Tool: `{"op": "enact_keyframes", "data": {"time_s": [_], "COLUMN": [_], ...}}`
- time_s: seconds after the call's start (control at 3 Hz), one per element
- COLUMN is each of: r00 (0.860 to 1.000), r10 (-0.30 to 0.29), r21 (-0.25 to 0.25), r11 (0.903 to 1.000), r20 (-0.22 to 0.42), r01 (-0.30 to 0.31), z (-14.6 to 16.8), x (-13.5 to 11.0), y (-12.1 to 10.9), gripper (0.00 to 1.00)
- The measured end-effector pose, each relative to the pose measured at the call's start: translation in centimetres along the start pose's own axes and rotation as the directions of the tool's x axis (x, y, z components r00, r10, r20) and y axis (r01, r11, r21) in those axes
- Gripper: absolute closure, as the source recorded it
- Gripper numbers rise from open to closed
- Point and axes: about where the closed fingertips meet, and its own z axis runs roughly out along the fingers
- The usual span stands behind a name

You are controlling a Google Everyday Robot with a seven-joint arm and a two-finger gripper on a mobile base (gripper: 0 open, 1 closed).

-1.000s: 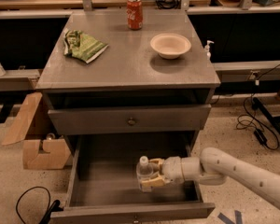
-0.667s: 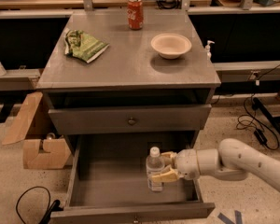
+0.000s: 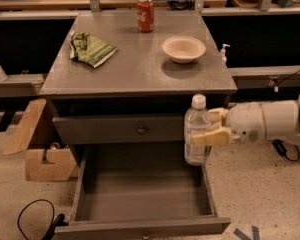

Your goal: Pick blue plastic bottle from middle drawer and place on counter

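The blue plastic bottle (image 3: pixel 196 130), clear with a white cap, is upright in my gripper (image 3: pixel 208 125). The gripper is shut on the bottle's middle and holds it in the air above the right side of the open middle drawer (image 3: pixel 140 196), just below the front right edge of the counter (image 3: pixel 135 66). My white arm (image 3: pixel 270 121) reaches in from the right. The drawer floor is bare.
On the counter stand a red soda can (image 3: pixel 145 14), a beige bowl (image 3: pixel 184 48) and a green bag (image 3: pixel 91 48). A shut drawer with a round knob (image 3: pixel 141 130) is above the open one. A cardboard box (image 3: pixel 40 149) lies at left, a white pump bottle (image 3: pixel 223 53) at right.
The gripper has lifted the bottle up out of the drawer and moved it right, from near the drawer floor to just under the counter's edge.
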Motion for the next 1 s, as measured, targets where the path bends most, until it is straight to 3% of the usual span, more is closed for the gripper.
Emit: {"op": "enact_keyframes", "data": {"time_s": [0.33, 0.67, 1.0], "r00": [0.999, 0.997, 0.99], "r10": [-0.024, -0.039, -0.041], "r21": [0.077, 0.161, 0.198], "r11": [0.9968, 0.9866, 0.9802], "r20": [0.022, 0.072, 0.138], "r01": [0.022, 0.027, 0.013], "z": [-1.3, 0.8, 5.6], "x": [-9.1, -15.8, -19.9], "y": [-2.6, -5.1, -7.7], "gripper": [1.0, 1.0, 1.0]}}
